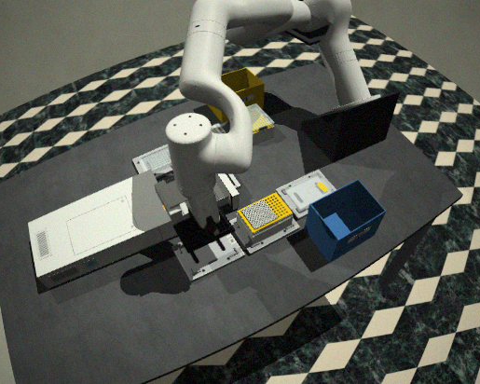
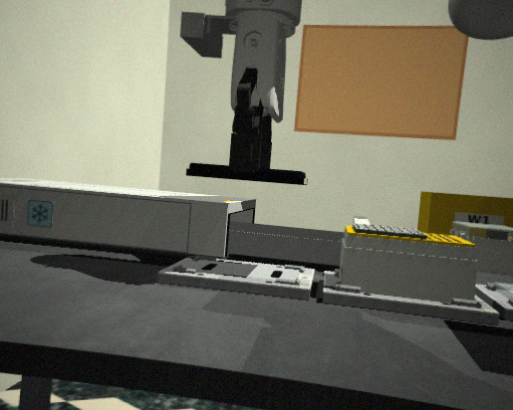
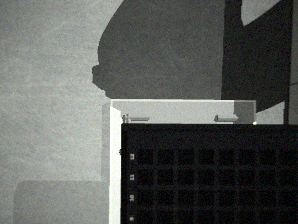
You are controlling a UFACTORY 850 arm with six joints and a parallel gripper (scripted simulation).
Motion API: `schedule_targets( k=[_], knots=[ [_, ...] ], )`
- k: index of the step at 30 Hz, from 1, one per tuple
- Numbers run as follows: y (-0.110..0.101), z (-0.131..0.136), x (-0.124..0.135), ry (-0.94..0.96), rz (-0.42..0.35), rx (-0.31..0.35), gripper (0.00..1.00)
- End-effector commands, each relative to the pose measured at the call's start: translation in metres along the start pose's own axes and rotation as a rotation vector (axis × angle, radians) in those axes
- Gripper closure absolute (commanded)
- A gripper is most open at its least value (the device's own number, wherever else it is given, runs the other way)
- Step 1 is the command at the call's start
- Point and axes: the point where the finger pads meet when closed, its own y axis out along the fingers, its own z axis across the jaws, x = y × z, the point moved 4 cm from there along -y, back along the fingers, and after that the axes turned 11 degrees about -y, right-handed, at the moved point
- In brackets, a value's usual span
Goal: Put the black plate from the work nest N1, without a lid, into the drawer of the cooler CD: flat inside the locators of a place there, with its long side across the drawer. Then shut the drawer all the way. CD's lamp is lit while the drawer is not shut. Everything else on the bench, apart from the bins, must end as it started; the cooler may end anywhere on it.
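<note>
My gripper (image 1: 209, 222) (image 2: 250, 165) is shut on the black plate (image 1: 186, 232) (image 2: 292, 176) (image 3: 210, 175) and holds it level, well above the work nest N1 (image 1: 219, 257) (image 2: 282, 275) (image 3: 175, 111). The plate has no lid; its grid of wells fills the lower right of the wrist view. The nest below it is bare. The white cooler CD (image 1: 91, 224) (image 2: 108, 219) lies to the left of the nest. Its grey drawer (image 2: 282, 243) stands pulled out behind the nest. In the top view my arm hides most of the drawer. A small lamp (image 1: 164, 208) on the cooler's front glows orange.
A yellow-rimmed box with a grid top (image 1: 265, 215) (image 2: 406, 233) stands right of the nest. A blue bin (image 1: 345, 219) is further right, with a flat white nest behind the two. At the back are a yellow bin (image 1: 242, 86) (image 2: 471, 209), two more plates (image 1: 157, 158) (image 1: 260, 119) and a black panel (image 1: 352, 126).
</note>
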Motion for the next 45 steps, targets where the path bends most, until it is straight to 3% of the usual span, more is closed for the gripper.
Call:
schedule_targets(
  k=[1,13,23,45],
  knots=[
    [-0.006,0.0,-0.001,0.001,0.002,-0.001,1.0],
    [-0.024,0.0,-0.001,0.001,0.002,-0.001,1.0],
    [-0.024,0.0,-0.001,0.001,0.002,-0.001,1.0],
    [-0.024,0.046,0.026,-0.666,0.002,0.0,1.0]
  ],
)
